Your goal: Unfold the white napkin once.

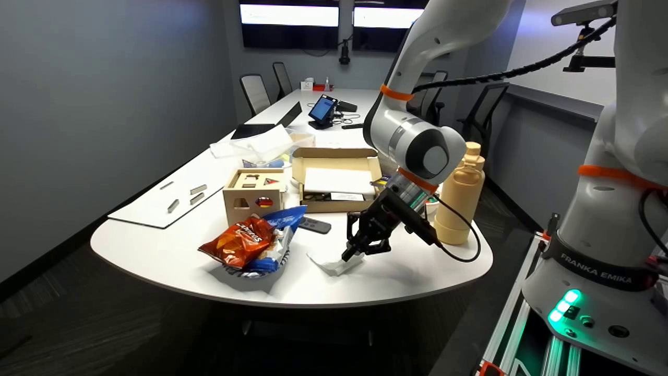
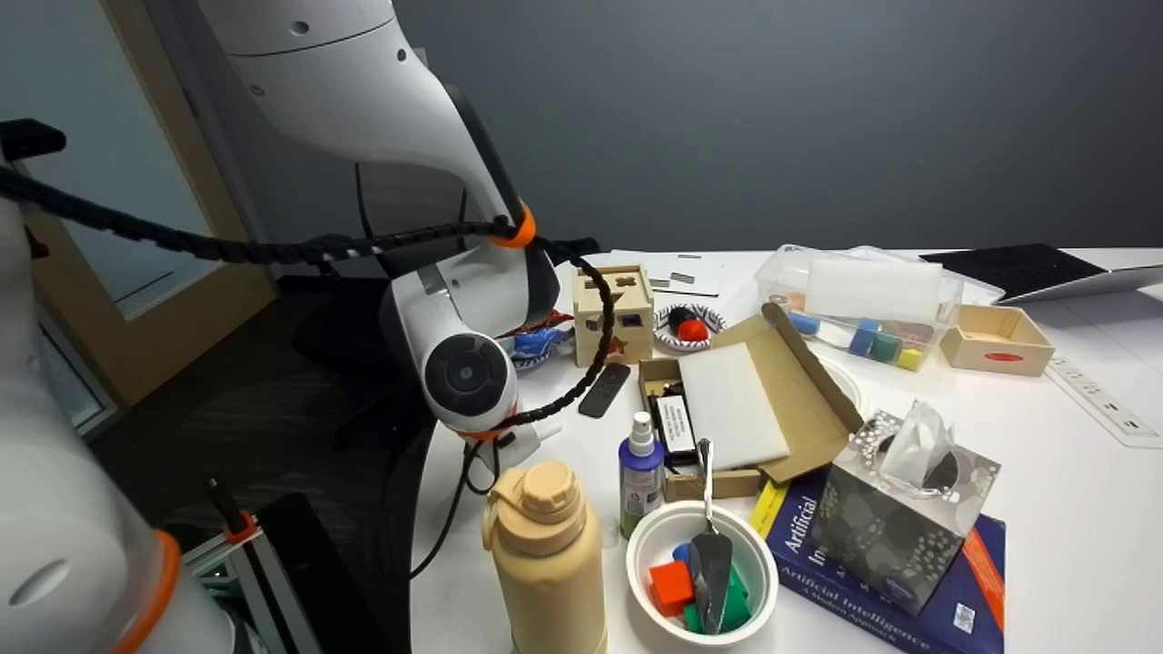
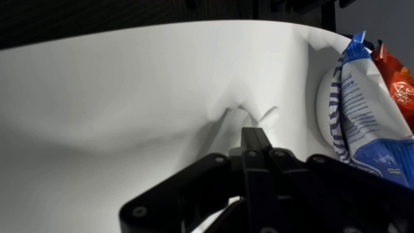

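A small, thin white napkin [image 1: 334, 267], rumpled and soft-looking, lies just inside the rounded near edge of a white counter [image 1: 417, 282], around the middle of that end. One side of it curls up off the surface; the wrist view shows the sheet arching into a small tent beside a turned-up corner, soft grey shadows in its folds. Its white nearly matches the counter, so parts of its outline are lost. Black robot fingers [image 3: 248, 139], pressed together, angle down to it; whether a layer is caught between the tips cannot be told.

Near the same rounded edge, a shiny orange-red snack bag [image 1: 240, 243] and a blue-and-white snack bag [image 1: 284, 240] sit in a white, stripe-rimmed bowl [image 3: 334, 106]. In an exterior view, a tall cream bottle [image 1: 459, 198] stands by the counter's right edge. Farther in are a black remote control [image 1: 314, 225], a pale wooden box with cut-out shapes [image 1: 250, 193] and an open brown cardboard box [image 1: 334, 206] holding a flat white slab [image 1: 339, 180]. Toward the far end, a dark laptop [image 1: 253, 131] rests by the left edge.
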